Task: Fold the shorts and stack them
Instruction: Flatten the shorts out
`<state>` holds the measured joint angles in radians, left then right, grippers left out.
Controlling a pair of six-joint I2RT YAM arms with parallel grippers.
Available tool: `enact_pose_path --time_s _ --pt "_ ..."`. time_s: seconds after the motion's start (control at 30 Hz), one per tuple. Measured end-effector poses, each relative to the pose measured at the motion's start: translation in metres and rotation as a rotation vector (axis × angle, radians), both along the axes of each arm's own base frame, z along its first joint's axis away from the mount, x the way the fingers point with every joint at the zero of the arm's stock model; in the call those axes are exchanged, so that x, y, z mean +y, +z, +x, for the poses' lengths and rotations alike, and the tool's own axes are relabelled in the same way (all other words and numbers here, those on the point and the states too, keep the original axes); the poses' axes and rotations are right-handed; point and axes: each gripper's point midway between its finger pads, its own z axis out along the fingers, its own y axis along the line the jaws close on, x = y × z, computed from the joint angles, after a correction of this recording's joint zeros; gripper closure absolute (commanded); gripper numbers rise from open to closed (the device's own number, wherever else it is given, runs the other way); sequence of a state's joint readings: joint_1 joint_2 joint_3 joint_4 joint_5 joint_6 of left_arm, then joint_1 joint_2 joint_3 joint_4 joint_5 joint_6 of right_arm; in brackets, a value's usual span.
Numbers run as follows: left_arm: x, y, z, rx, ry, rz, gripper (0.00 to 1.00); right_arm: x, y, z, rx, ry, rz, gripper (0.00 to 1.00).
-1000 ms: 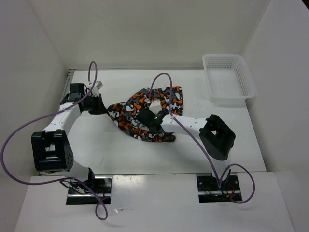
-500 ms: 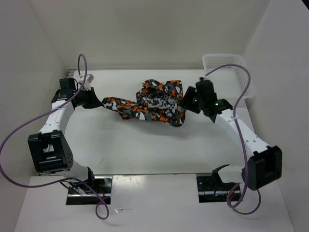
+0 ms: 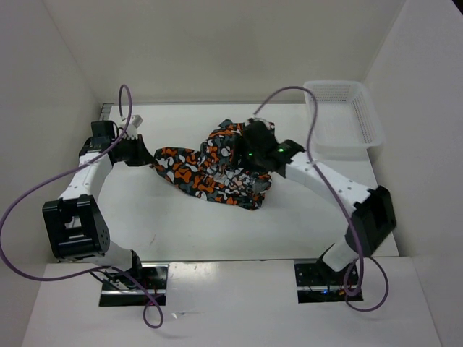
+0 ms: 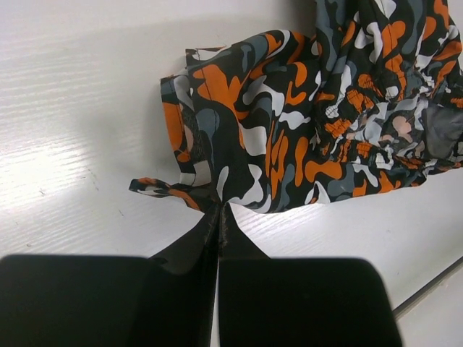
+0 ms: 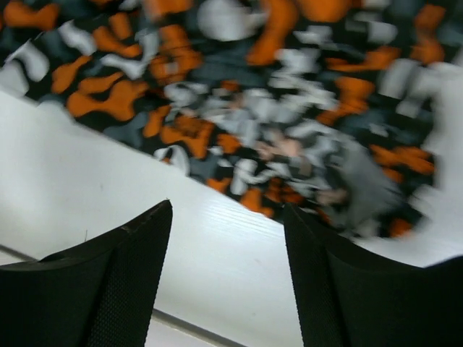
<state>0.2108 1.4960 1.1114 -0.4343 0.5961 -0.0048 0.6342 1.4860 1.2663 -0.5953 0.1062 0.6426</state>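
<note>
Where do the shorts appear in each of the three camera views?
Top view: the shorts lie crumpled near the middle of the table.
Left wrist view: they fill the upper right, with one corner pinched by the left gripper.
Right wrist view: they span the top of the picture, beyond the open right gripper.
Shared landmark: the white table under them.
</note>
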Motion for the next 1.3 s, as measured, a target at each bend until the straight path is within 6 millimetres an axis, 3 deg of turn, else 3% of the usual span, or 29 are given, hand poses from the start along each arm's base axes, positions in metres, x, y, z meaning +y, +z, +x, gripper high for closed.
enact_pose_path --time_s 0.1,0.17,0.23,0.37,0.6,0.9,0.93,1.03,1.07,1.1,1.2,1.3 --pt "-0.001 -0.002 -0.002 0.007 -0.003 -0.006 1.0 0.069 -0.004 -0.003 -0.025 0.136 -0.03 0.3" --pt "-0.002 -0.003 -0.002 0.008 -0.004 -0.008 1.0 0.101 -0.025 -0.012 0.0 0.21 -0.07 0.3" --pt "-0.002 -0.002 -0.003 0.006 -0.005 -0.008 1.0 0.121 -0.046 -0.013 0.023 0.246 -0.11 0.31" --pt "-0.002 0.003 -0.004 -0.006 -0.006 -0.007 1.0 0.135 -0.082 0.005 0.044 0.247 -0.187 0.31" --pt "-0.003 0.008 -0.006 -0.02 -0.007 -0.004 1.0 0.152 -0.102 0.034 -0.017 0.22 -0.288 0.35" --pt "-0.003 0.01 -0.006 -0.022 -0.006 -0.004 1.0 0.136 -0.131 0.032 -0.079 0.16 -0.497 0.44" --pt "-0.003 0.01 -0.007 -0.022 -0.007 -0.004 1.0 0.133 -0.132 0.032 -0.083 0.152 -0.512 0.47" --pt "-0.003 0.011 -0.007 -0.025 -0.007 -0.003 1.0 0.122 -0.138 0.032 -0.089 0.127 -0.554 0.71" --pt "-0.003 0.011 -0.007 -0.026 -0.007 -0.003 1.0 0.12 -0.138 0.033 -0.091 0.12 -0.561 0.85" --pt "-0.003 0.011 -0.008 -0.026 -0.007 -0.003 1.0 0.118 -0.139 0.033 -0.095 0.112 -0.569 0.9" --pt "-0.003 0.011 -0.009 -0.025 -0.007 -0.003 1.0 0.112 -0.137 0.039 -0.098 0.084 -0.57 1.0" --pt "-0.004 0.01 -0.01 -0.02 -0.006 -0.003 1.0 0.099 -0.129 0.047 -0.068 0.064 -0.523 1.0"
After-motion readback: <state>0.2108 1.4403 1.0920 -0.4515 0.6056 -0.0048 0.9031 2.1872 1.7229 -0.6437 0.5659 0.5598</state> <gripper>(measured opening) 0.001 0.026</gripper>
